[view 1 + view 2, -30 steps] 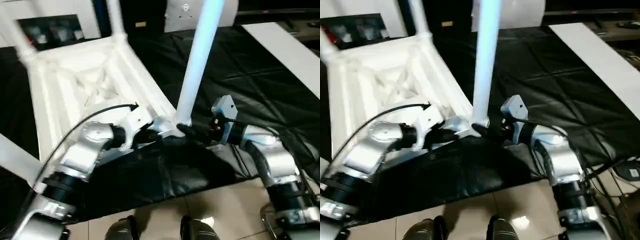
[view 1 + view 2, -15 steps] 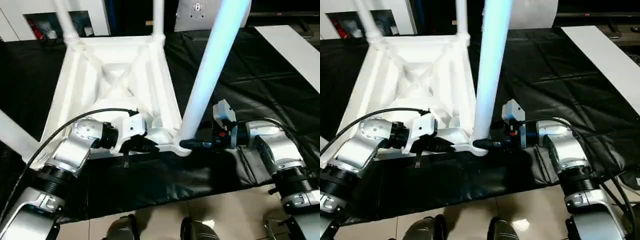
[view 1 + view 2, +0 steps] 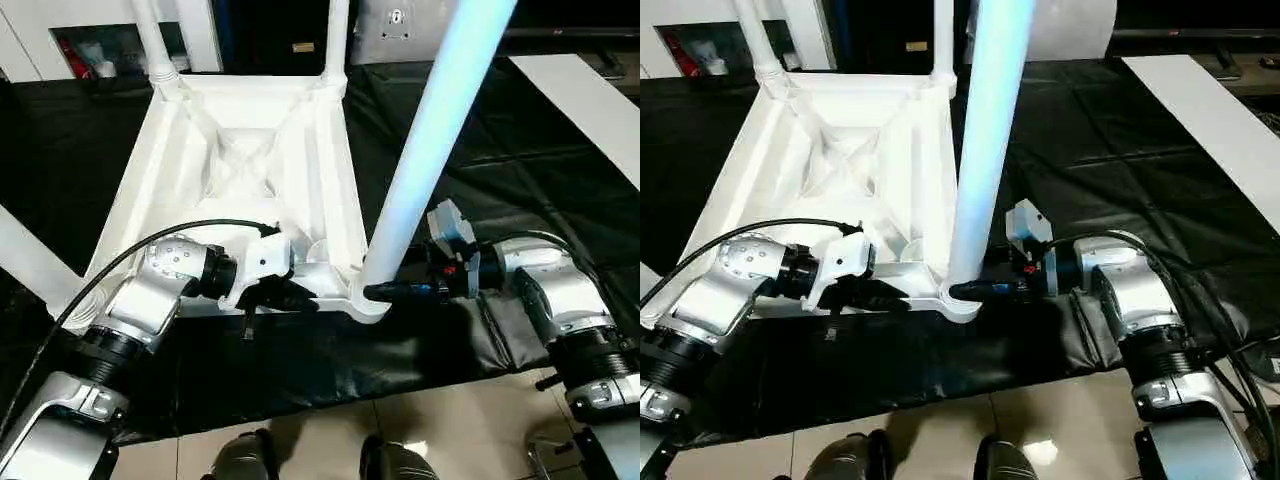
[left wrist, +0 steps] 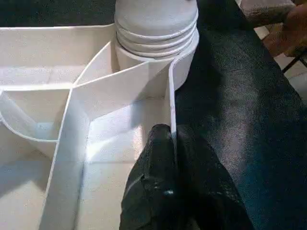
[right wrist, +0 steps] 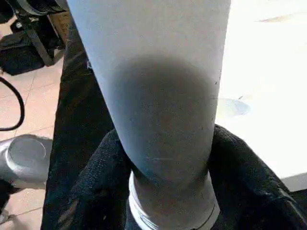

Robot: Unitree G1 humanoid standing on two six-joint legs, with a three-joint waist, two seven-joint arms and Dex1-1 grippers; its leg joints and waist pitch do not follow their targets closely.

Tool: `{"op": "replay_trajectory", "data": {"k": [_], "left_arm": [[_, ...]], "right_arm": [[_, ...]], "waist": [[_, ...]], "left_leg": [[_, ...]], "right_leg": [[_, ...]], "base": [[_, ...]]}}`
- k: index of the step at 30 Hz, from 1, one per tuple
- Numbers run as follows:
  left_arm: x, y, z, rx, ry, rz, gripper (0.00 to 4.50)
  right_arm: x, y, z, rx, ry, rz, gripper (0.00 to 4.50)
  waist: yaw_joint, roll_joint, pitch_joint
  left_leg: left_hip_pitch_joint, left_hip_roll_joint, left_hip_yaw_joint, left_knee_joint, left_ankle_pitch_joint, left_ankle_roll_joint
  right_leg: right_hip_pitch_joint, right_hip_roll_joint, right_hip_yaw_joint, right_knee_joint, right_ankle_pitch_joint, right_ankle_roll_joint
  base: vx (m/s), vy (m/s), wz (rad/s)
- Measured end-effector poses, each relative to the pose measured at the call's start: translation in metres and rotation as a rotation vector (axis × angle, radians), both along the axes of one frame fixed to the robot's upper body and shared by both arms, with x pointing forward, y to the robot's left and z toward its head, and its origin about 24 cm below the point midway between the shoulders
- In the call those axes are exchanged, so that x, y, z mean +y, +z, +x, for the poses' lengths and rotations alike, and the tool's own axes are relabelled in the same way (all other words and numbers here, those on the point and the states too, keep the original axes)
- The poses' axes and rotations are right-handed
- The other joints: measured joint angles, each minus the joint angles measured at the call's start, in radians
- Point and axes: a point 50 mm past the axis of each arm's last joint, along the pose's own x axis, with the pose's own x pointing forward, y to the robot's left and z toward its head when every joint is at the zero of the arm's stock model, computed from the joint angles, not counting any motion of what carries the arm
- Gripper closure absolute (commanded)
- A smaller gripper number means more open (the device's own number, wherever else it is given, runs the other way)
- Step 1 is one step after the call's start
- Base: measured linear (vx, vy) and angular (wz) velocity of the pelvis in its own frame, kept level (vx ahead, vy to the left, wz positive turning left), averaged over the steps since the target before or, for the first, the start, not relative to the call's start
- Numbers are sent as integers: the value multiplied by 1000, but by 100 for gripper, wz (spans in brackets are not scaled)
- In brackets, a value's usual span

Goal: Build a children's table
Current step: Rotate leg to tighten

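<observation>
The children's table lies upside down on the black workbench, its ribbed white top point(image 3: 250, 150) facing up. Two legs point(image 3: 337, 40) point(image 3: 155, 40) stand in the far corner sockets, and another white leg point(image 3: 25, 260) crosses the left edge. A fourth leg point(image 3: 430, 140) stands in the near right socket. My right gripper point(image 3: 385, 291) is shut on the base of this leg, its black fingers point(image 5: 96, 191) hugging both sides. My left gripper point(image 3: 290, 295) is shut on the thin near rim wall point(image 4: 170, 96) of the top, just beside that socket.
A long white board point(image 3: 590, 100) lies at the back right of the black sheet point(image 3: 520, 170). The bench's front edge runs just below my forearms, with tiled floor point(image 3: 330, 420) and my feet point(image 3: 390, 460) beneath it.
The head camera has shifted. My right gripper's fingers have closed in around the base of the near right leg. The left gripper stays clamped on the rim.
</observation>
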Motion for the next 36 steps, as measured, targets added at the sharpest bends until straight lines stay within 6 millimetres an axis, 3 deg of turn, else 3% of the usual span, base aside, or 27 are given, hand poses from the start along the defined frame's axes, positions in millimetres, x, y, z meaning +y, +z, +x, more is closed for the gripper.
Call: {"op": "replay_trajectory", "data": {"k": [4, 11, 17, 22, 23, 24, 31, 36], "left_arm": [[-1, 0, 1, 14, 33, -3, 450], [-7, -1, 13, 11, 285, -28, 450], [-30, -2, 24, 2, 514, -76, 450], [-49, -1, 26, 11, 625, -100, 450], [-51, -1, 26, 11, 639, -103, 450], [-53, 0, 26, 10, 655, -106, 450], [-58, 4, 24, -2, 679, -121, 450], [-48, 5, 21, -31, 618, -105, 450]], "right_arm": [[6, -7, -6, 23, -79, 55, 252], [24, -12, 5, 0, -458, 133, 253], [45, -13, 18, -5, -847, 176, 254], [57, -11, 24, -16, -1043, 171, 254], [59, -10, 25, -6, -1069, 187, 198], [61, -10, 26, 4, -1103, 209, 184], [66, -5, 27, -19, -1115, 245, 126], [55, -6, 25, -120, -930, 172, 82]], "waist": [[2, -1, -1], [-40, -4, 0], [-64, -3, 0], [-67, 0, -2], [-67, 1, -3], [-67, 1, -3], [-63, 1, -3], [-60, 1, -3]], "left_leg": [[1, 1, 0, 0, 0, 0], [3, 3, 0, 0, 3, -4], [4, 2, 0, 0, 3, -5], [3, 1, 0, -3, 3, -4], [3, 1, 1, -4, 3, -4], [3, 1, 1, -4, 3, -4], [3, 0, 2, -8, 2, -3], [3, 4, 0, -11, 2, -3]], "right_leg": [[0, 0, 0, 1, 0, 0], [-3, 1, 0, -3, -4, 6], [-5, 1, -1, -6, -6, 10], [-4, 1, -1, -17, -6, 10], [-4, 1, -1, -19, -6, 10], [-4, 1, 0, -19, -6, 10], [-6, 1, 0, -18, 12, -5], [-8, 4, -5, -14, 15, 2]], "base": [[0, 0, 0], [0, 0, 0], [0, 0, 0], [0, 0, 0], [0, 0, 0], [0, 0, 0], [22, -4, 1], [0, 0, 0]]}}
